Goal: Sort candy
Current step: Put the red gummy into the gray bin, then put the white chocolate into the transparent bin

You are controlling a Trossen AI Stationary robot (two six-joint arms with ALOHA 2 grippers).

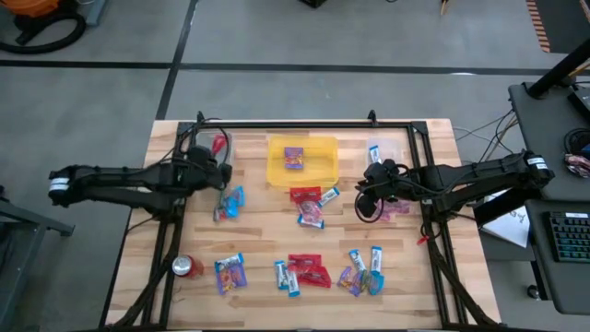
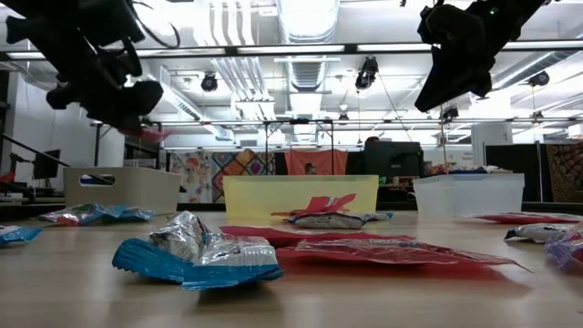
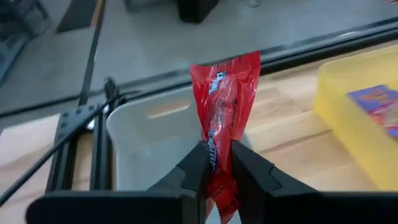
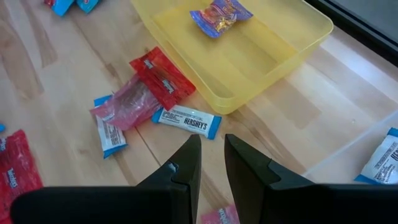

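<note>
My left gripper [image 3: 219, 155] is shut on a flat red packet [image 3: 227, 87], high over the pale grey bin [image 3: 143, 130] at the table's far left; the low view shows the packet [image 2: 148, 133] under the gripper [image 2: 127, 100]. My right gripper [image 4: 211, 148] hovers above the table, its fingers close together with nothing between them, near a blue-and-white bar [image 4: 186, 119] that lies flat on the wood. A purple packet [image 1: 293, 158] lies in the yellow bin [image 1: 277, 175]. A blue-and-white bar [image 1: 375, 152] lies in the clear bin [image 1: 395, 148]. My left gripper pinches the red packet between its two fingers at a narrowed stretch [image 3: 216, 140] near one end. The fingers lie along the packet. Its longer part sticks out past the fingertips and fans wide [image 3: 231, 68]. It is lifted clear, over the grey bin.
Red, purple and blue-and-white sweets lie scattered over the middle [image 1: 309, 207] and the near part [image 1: 304, 270] of the table. A red soda can [image 1: 184, 266] lies near the near left corner. A black frame [image 1: 304, 124] runs along the far edge and both sides.
</note>
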